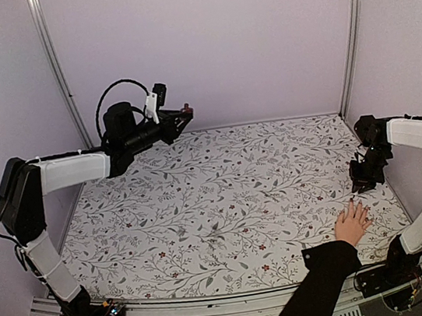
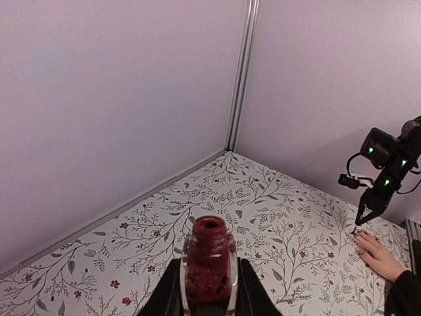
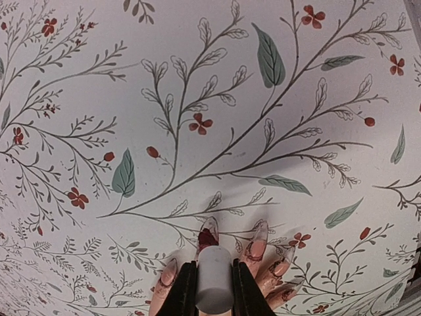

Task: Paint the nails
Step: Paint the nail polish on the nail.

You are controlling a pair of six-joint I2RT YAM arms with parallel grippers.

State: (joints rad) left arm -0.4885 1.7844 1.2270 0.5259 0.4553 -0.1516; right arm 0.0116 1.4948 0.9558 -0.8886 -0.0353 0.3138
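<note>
Right wrist: right gripper (image 3: 214, 296) clamped on white cap (image 3: 214, 276) over the nails (image 3: 208, 232), judged stiff but smudge-prone: brush lightly, never grip.

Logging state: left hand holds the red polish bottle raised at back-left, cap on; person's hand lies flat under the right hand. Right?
No: the bottle is open. The left wrist view shows its bare neck, and the white cap sits in the right hand. Otherwise as stated: left hand holds it raised at back-left, person's hand flat under the right hand.
</note>
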